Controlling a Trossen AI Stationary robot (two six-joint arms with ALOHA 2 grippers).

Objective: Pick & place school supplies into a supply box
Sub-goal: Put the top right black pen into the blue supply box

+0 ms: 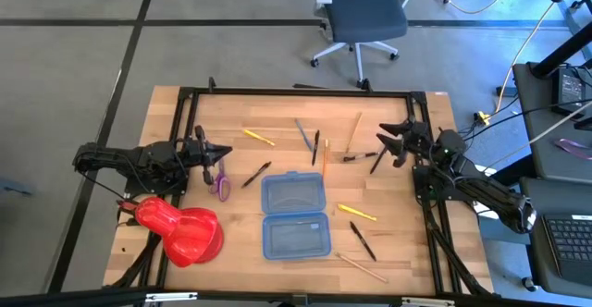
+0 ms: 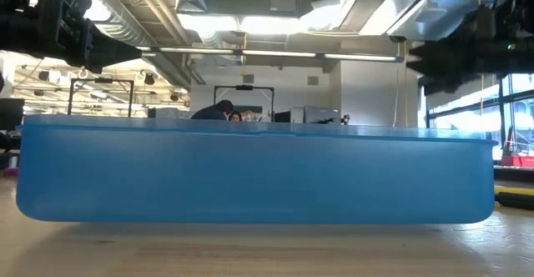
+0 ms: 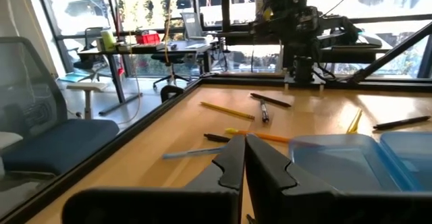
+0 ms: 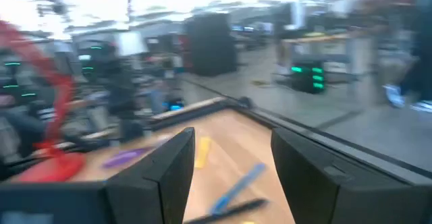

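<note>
The supply box (image 1: 296,214), translucent blue, lies open in two halves at the table's middle, near the front; its wall (image 2: 250,173) fills the low view. Pens and pencils lie scattered flat on the wood: a yellow pencil (image 1: 259,137), a blue pen (image 1: 302,133), a black pen (image 1: 256,174), a yellow pen (image 1: 356,213) and others. Purple-handled scissors (image 1: 221,179) lie left of the box. My left gripper (image 1: 217,152) (image 3: 244,146) is shut and held above the table's left side, near the scissors. My right gripper (image 1: 387,141) (image 4: 233,150) is open at the right side, holding nothing.
A glossy red blob-shaped object (image 1: 180,228) sits at the near left corner. A black frame rail (image 1: 296,92) runs around the table. An office chair (image 1: 365,16) stands beyond the far edge. Bare wood shows between the box and the far pens.
</note>
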